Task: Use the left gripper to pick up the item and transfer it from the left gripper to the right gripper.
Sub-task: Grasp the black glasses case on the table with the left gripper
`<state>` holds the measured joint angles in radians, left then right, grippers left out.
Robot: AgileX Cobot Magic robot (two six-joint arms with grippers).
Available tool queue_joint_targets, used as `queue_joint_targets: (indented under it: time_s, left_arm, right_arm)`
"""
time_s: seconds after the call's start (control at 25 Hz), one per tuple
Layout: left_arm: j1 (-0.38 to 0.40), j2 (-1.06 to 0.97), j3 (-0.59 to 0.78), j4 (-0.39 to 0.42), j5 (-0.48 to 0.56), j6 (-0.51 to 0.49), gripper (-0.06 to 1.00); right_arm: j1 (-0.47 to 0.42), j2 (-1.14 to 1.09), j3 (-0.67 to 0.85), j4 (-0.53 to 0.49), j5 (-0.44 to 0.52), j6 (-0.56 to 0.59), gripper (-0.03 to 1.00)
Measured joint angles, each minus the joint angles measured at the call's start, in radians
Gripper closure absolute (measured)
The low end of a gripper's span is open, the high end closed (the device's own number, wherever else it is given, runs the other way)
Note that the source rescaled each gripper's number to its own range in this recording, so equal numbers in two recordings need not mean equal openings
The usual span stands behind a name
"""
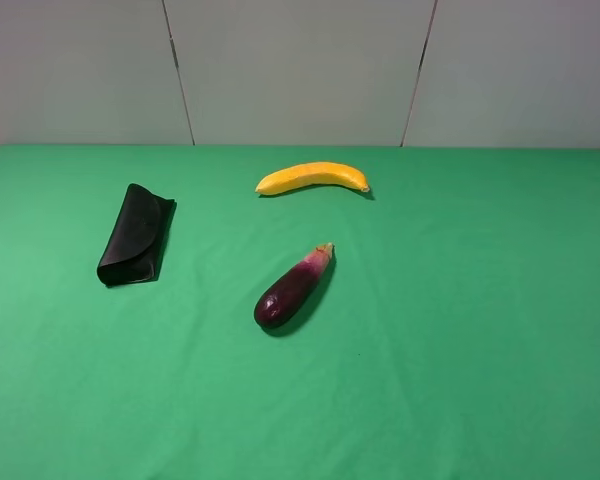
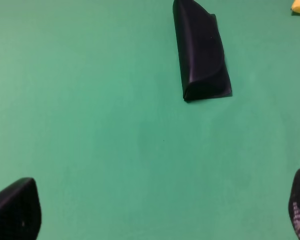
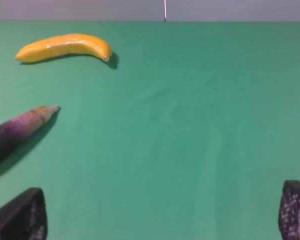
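You see the left gripper [image 2: 157,215] spread wide, holding nothing | right gripper [image 3: 157,215] equally wide, empty | eggplant [image 1: 294,288] mid-frame | item [image 1: 136,235] flat on green cloth [image 1: 480,350], left of centre, untouched | banana [image 1: 313,177] upper centre.

Open cloth around the case; two obstacles mid-table.

We noted the item [image 1: 136,236] lying flat on the left of the green cloth [image 1: 480,380], bare cloth on every side, nothing touching it. The eggplant [image 1: 293,287] and banana [image 1: 313,177] lay near the middle, well apart from the item and from each other, with a bare lane between them. We found the right half of the cloth open. A grey panelled wall [image 1: 300,70] closed the far edge. Between the wide-spread jaws of the left gripper [image 2: 157,215] and the right gripper [image 3: 157,215] we saw only cloth.
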<state>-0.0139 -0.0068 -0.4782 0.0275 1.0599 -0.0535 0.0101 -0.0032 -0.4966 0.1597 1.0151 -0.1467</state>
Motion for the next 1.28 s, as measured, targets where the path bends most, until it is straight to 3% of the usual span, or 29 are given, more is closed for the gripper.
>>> queue_joint_targets:
  time_s: [1.28]
  left_arm:
    - [0.000, 0.000, 0.000, 0.000, 0.000, 0.000, -0.06]
  right_arm:
    - [0.000, 0.000, 0.000, 0.000, 0.000, 0.000, -0.03]
